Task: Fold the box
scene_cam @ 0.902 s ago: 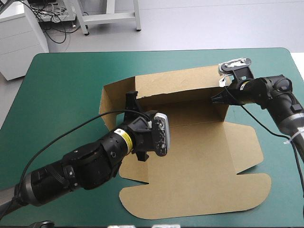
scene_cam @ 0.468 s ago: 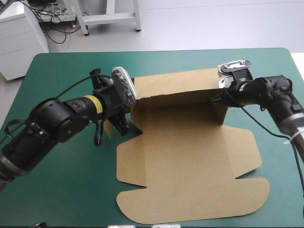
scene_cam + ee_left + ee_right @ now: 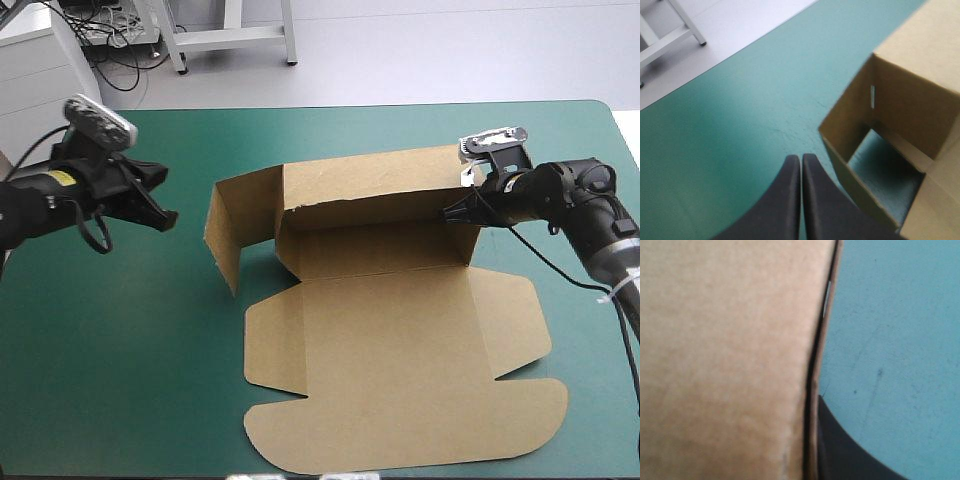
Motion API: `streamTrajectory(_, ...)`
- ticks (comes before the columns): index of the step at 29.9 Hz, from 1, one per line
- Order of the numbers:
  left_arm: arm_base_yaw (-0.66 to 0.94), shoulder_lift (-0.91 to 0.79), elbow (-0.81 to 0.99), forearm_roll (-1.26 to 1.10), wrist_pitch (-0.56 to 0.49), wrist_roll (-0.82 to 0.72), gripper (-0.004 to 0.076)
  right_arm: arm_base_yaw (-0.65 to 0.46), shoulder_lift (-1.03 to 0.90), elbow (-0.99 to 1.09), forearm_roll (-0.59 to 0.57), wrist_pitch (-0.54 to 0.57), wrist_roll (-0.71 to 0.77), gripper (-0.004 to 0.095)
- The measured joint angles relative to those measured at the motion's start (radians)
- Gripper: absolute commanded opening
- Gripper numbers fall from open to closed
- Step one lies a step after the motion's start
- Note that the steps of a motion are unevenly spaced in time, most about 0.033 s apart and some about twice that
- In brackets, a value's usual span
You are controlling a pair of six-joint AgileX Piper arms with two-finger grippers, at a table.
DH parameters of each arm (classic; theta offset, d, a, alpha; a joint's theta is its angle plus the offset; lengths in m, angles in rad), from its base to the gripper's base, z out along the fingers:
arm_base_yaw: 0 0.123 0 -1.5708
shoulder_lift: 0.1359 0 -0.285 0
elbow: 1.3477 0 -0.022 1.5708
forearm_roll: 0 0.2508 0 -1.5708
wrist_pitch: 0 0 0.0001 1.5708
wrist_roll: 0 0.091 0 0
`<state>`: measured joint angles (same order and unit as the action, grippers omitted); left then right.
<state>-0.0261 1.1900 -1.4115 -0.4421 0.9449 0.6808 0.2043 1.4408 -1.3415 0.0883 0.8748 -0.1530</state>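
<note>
The brown box (image 3: 400, 340) lies in the middle of the table, its long back wall (image 3: 370, 190) raised and its lid panel flat toward the front edge. A side flap (image 3: 225, 225) stands upright at the wall's left end, angled toward the front. My left gripper (image 3: 168, 216) is shut and empty, well to the left of that flap; in its wrist view the gripper (image 3: 801, 159) points at the box's corner (image 3: 890, 100) over bare cover. My right gripper (image 3: 455, 210) is shut on the box at the back wall's right end. In the right wrist view the board (image 3: 725, 360) fills the space beside one black finger (image 3: 850, 450).
Teal-green cover (image 3: 120, 330) stretches wide to the left of the box and in a narrower strip to its right (image 3: 590, 400). The table's far edge (image 3: 330, 106) runs a short way behind the back wall.
My left arm has swung from over the box's left part, past the side flap, far out to the left. The flap now stands free. The right gripper has kept its hold.
</note>
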Motion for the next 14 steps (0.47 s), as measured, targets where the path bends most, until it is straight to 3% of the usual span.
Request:
streamTrajectory(7, 0.295, -0.031, 0.039, -0.195, 0.011, 0.002, -0.0006, 0.0, 0.0, -0.002, 0.001, 0.047, 0.004, -0.0023)
streamTrajectory(14, 0.396, -0.086, 0.175, -0.199, 0.011, 0.002, -0.001, 0.0, 0.0, -0.003, 0.022, 0.13, 0.012, -0.0023)
